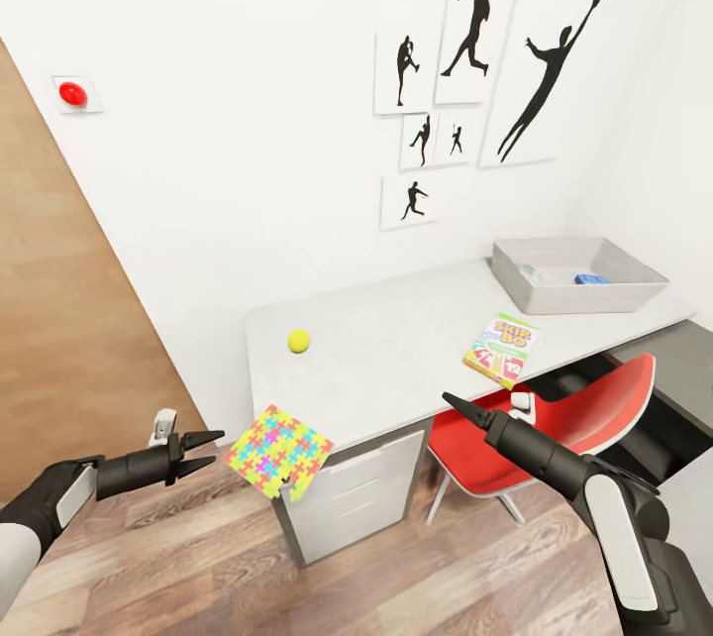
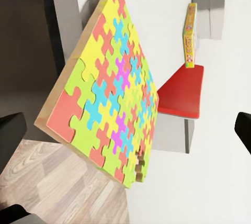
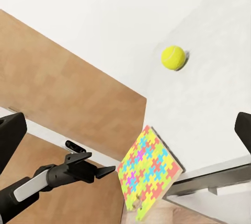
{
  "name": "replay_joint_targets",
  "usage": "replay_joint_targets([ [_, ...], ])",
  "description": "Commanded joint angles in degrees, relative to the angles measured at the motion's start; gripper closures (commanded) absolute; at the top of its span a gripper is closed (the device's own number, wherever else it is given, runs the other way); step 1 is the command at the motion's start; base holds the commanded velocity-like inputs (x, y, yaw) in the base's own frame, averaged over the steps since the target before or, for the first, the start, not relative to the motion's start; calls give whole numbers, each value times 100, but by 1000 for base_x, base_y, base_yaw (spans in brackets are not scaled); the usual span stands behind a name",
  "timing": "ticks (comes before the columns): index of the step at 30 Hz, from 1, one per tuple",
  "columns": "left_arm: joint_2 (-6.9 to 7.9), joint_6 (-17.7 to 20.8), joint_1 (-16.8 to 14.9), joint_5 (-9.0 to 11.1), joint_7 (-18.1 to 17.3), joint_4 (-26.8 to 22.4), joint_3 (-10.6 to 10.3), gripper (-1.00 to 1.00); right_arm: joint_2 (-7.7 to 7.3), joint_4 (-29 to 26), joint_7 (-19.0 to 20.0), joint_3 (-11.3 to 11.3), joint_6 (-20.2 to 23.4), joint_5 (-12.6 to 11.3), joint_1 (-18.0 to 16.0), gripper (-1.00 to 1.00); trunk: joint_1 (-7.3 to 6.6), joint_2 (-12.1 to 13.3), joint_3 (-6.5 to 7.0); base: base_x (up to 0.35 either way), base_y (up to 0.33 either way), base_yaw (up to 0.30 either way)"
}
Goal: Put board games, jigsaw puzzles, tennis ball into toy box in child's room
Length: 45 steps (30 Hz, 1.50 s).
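1. While I scan from my left, I see the black two-fingered left gripper (image 1: 203,450) hanging over the wood floor, its fingers spread apart and holding nothing.
2. Just beside its tips lies the flat square jigsaw puzzle of bright interlocking pieces (image 1: 279,451), resting on the near left corner of the long pale grey-white table (image 1: 396,359) and overhanging that corner toward the gripper.
3. That is the relation I judge the next move turns on: the slab lies straight ahead of the left fingers, edge-on, and the left arm is clearly the nearer one.
4. The left wrist view shows the puzzle's pale wooden backing and a ragged corner of pieces, which the head view does not make plain.
5. Farther in, near the left edge, sits the small yellow-green tennis ball (image 1: 299,342).
6. The black right gripper (image 1: 467,411) hovers off the near edge, open and empty.
7. Behind it, at the near edge, lies the yellow-green-red Skip-Bo board game box (image 1: 501,350).
8. At the far right corner stands the light grey open-topped toy box (image 1: 577,276).
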Motion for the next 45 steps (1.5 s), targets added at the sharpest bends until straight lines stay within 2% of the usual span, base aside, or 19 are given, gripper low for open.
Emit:
replay_joint_targets([
  [1, 0, 49, -3, 8, -11, 0, 8, -100, 0, -1, 14, -6, 30, -4, -5, -100, 1, -5, -6, 0, -1, 0],
  [7, 3, 51, -3, 15, -20, 0, 16, -100, 0, -1, 14, -6, 30, -4, -4, -100, 1, -5, -6, 0, 0, 0],
  [42, 1, 57, -3, 3, -20, 0, 10, -100, 2, -1, 14, -6, 30, -4, -3, -100, 769, -1409, -635, 0, 0, 0],
  [45, 1, 57, -3, 3, -20, 0, 9, -100, 1, -1, 14, -9, 30, -4, -5, -100, 769, -1409, -635, 0, 0, 0],
])
